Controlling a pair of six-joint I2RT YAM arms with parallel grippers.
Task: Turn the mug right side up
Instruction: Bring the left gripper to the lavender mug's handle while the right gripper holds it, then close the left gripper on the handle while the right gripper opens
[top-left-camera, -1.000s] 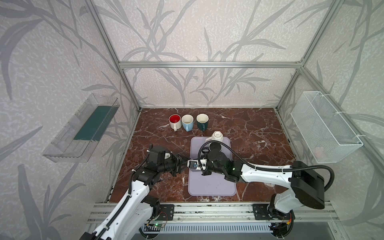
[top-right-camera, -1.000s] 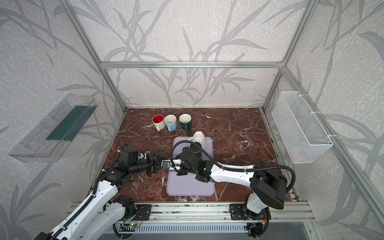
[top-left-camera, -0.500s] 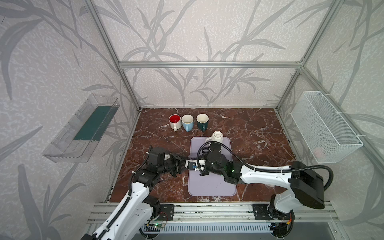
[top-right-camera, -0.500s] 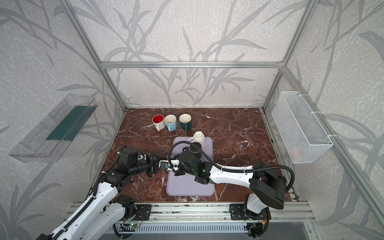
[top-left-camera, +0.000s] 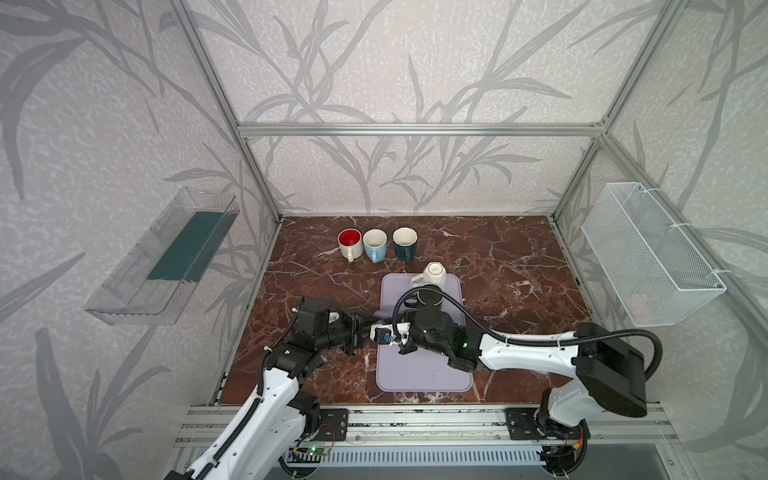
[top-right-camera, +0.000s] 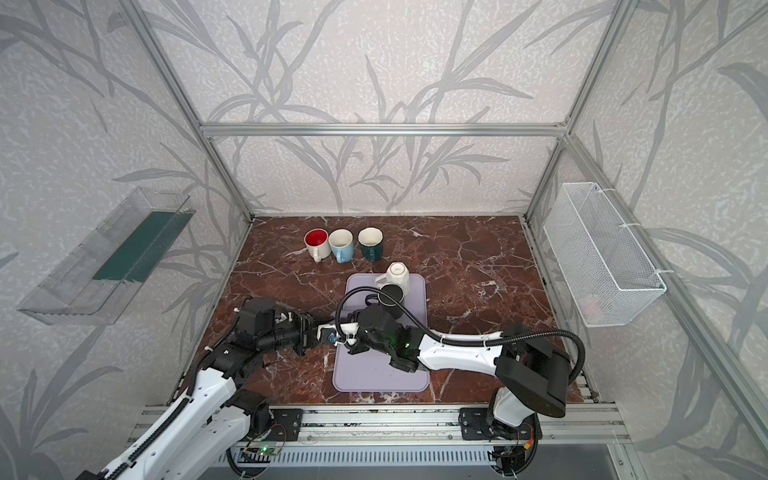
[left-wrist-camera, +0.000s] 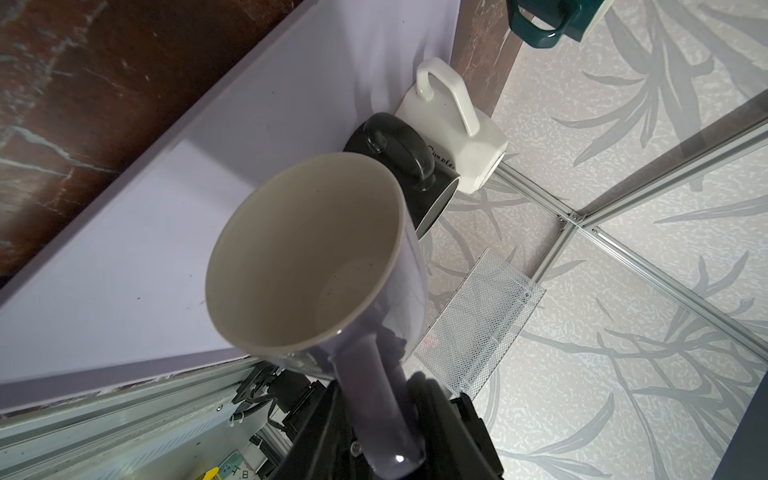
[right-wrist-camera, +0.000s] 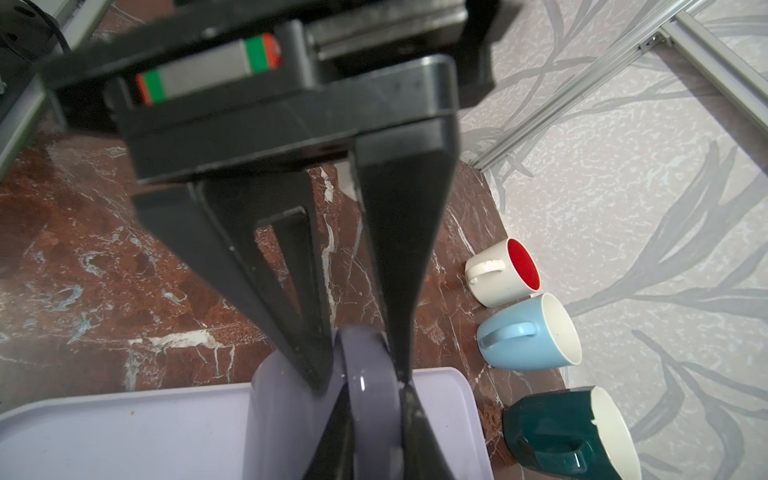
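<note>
The mug (left-wrist-camera: 307, 257) is hanging tilted over the left edge of the mat (top-left-camera: 424, 374), between both arms. The left gripper (right-wrist-camera: 359, 374) is part open around its handle, and the right gripper (top-left-camera: 392, 334) is pinching that handle.

The left arm (top-left-camera: 270, 395) and right arm (top-left-camera: 523, 360) are white shells with black joints. The right arm's largest housing (top-left-camera: 611, 374) is a black block. A ribbed black cable (top-left-camera: 623, 331) runs back from the right jaws, past a green light (top-left-camera: 464, 344). The left gripper (right-wrist-camera: 360, 376) is black, with tapered, slotted fingers (right-wrist-camera: 266, 266). Behind its jaws sits a steel rail (right-wrist-camera: 203, 72) capped green and red.
</note>
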